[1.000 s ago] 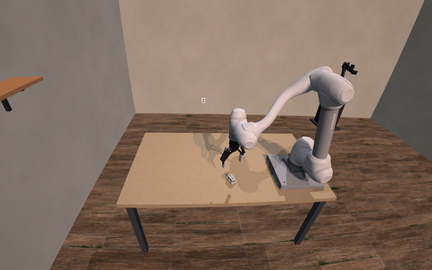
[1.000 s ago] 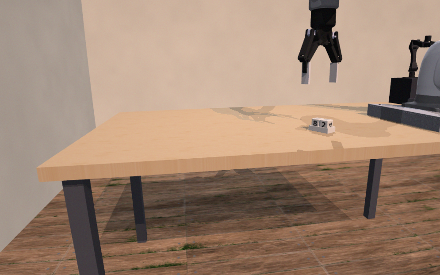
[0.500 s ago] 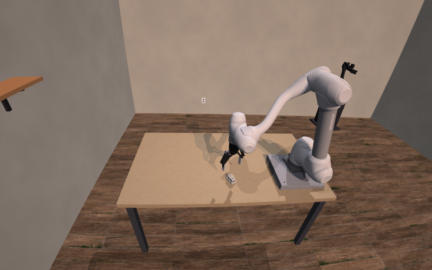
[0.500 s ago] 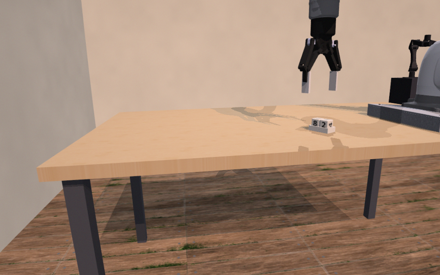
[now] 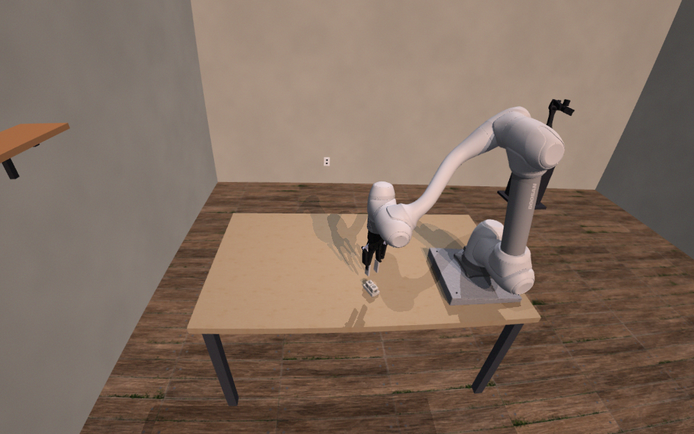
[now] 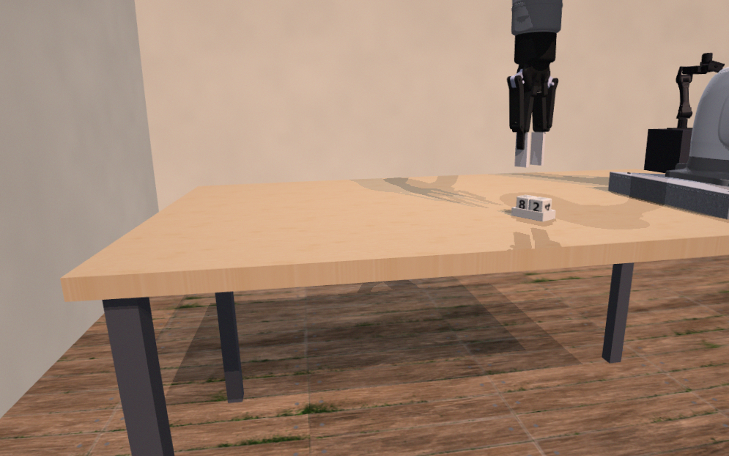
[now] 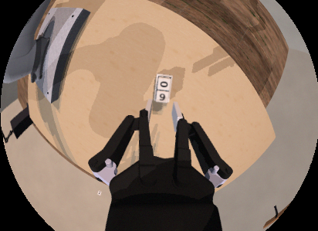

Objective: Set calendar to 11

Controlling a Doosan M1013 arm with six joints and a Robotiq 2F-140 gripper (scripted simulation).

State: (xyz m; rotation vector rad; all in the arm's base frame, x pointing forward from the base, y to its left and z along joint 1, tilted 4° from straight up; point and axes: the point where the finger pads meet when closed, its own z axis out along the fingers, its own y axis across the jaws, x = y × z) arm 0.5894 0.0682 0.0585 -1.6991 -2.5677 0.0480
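The white calendar tray [image 5: 369, 294] [image 6: 531, 215] stands on the table with two white cubes side by side in it. In the exterior view, the left cube [image 6: 522, 204] shows 8 and the right cube [image 6: 535, 205] shows 2, both upright. In the wrist view, the top faces show 0 on one cube [image 7: 164, 83] and 9 on the other cube [image 7: 162, 96]. Both cubes look flat in the tray. No month's name is legible. My gripper [image 5: 372, 269] [image 6: 528, 163] [image 7: 162, 106] points down above the calendar, partly open, its fingers a small gap apart with nothing between them.
The arm's grey base plate [image 5: 449, 280] [image 6: 695, 201] [image 7: 58, 57] is on the table to the right of the calendar in the top and exterior views. The table's front edge [image 5: 306, 330] [image 6: 355, 271] runs in front of the calendar. A dark stand [image 6: 667, 149] is behind the base.
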